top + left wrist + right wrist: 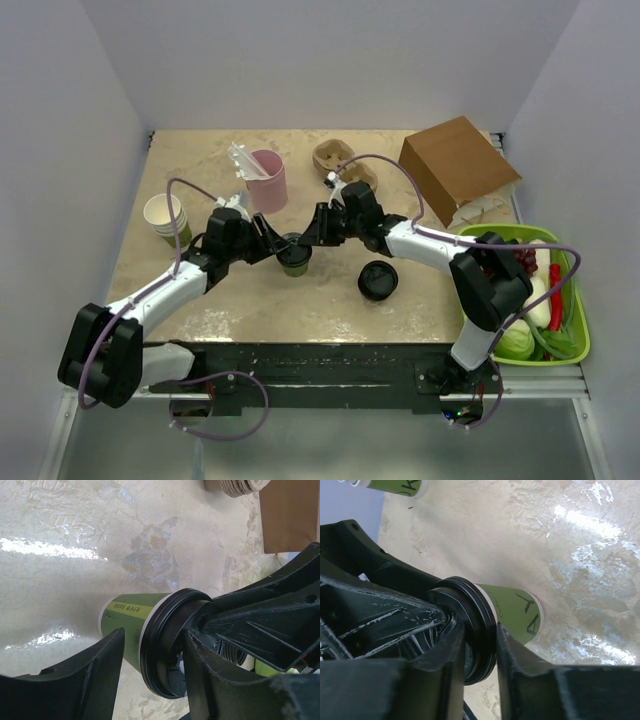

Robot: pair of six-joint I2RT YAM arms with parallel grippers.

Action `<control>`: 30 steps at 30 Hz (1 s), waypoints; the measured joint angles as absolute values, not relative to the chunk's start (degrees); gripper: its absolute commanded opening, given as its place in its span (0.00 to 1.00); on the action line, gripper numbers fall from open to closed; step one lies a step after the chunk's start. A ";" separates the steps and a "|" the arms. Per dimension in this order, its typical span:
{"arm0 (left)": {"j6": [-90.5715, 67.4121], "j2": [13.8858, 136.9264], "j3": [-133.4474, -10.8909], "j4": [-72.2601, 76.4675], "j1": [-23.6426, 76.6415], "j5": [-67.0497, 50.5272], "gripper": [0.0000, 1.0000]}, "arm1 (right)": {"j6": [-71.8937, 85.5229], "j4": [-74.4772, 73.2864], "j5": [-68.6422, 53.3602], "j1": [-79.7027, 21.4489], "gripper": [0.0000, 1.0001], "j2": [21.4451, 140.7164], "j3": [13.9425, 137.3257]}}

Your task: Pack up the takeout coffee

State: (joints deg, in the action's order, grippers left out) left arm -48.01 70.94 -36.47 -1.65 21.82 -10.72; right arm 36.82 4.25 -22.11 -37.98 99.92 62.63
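— Fingers (272,247) first: what does the overhead camera give?

— Both pairs meet at mid-table. The left gripper (280,251) reaches in from the left and the right gripper (312,237) from the right. Their tips are at the takeout coffee (294,266), a short green-walled cup under a black lid (293,255). From up here I cannot tell how wide either pair stands.

— And round about?

— A pink cup (268,180) and a stack of paper cups (164,218) stand behind and to the left. A pulp cup carrier (338,160) and a brown paper bag (458,168) are at the back right, and a green basket (584,335) of vegetables is at the right edge. A round black piece (378,281) sits on the table (300,310) just right of the coffee. It is a lid, not a lidded cup.

— Left wrist camera?

— Its fingers stand well apart. The lid's rim and the top of the green wall show between them, with a gap between the cup-side finger and the rim. The other finger overlaps the lid; touching or not, I cannot tell. The right gripper's black frame sits against the lid's top.

— Right wrist camera?

— Those fingers sit close together, and the lid's rim fills the narrow gap, so they look clamped on it. The green wall runs out to the right of them.
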 measured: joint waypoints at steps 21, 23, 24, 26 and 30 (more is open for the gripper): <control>-50.41 71.31 -33.32 3.40 19.88 -15.18 0.52 | 41.93 13.61 -25.04 -35.97 0.35 101.10 57.98; -50.39 70.76 -32.91 2.94 19.86 -15.33 0.55 | 41.47 13.50 -24.80 -36.12 0.40 100.75 57.71; -50.33 70.57 -32.91 2.90 19.84 -15.46 0.56 | 41.19 13.39 -24.73 -36.25 0.43 100.71 57.76; -49.89 69.95 -32.88 2.02 19.59 -16.08 0.62 | 39.79 11.88 -24.32 -36.80 0.52 100.49 58.39; -48.31 68.49 -32.86 -1.10 19.46 -17.87 0.75 | 36.38 6.00 -23.00 -38.20 0.63 100.05 60.84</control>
